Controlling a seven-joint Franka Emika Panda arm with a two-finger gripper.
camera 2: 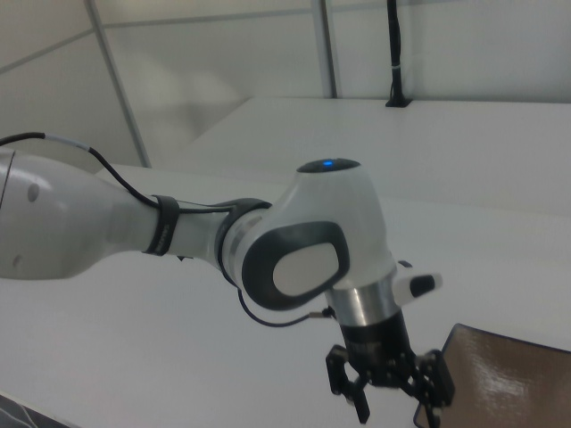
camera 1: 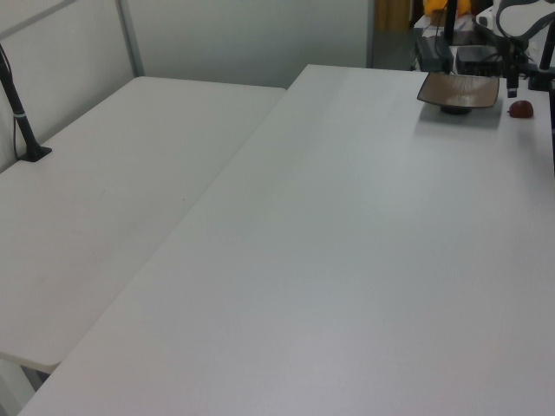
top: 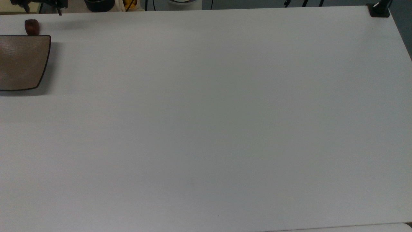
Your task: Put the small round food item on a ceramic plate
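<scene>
While the small round food item [top: 32, 27] is sitting on the bare worktop [top: 206, 122], just beside the far edge of the ceramic plate [top: 22, 62] in the top view and seemingly not quite touching its dark rim, it is lying very close to the worktop's own border, and that is where I am seeing the trouble. The gripper [camera 2: 391, 403] is hanging above that corner with its fingers apart and nothing between them; in the left view it [camera 1: 512, 76] is hovering just above and beside the lump [camera 1: 520, 108]. Being rounded and glossy, the lump is looking likely to roll or squirt out if the fingers are closing off-centre, and a nudge away from the plate could be sending it off the worktop. Coming down on the plate side, a finger could be striking the rim and shifting or tipping the plate. A loose hold could also be letting it drop short of the plate during the brief carry across.
</scene>
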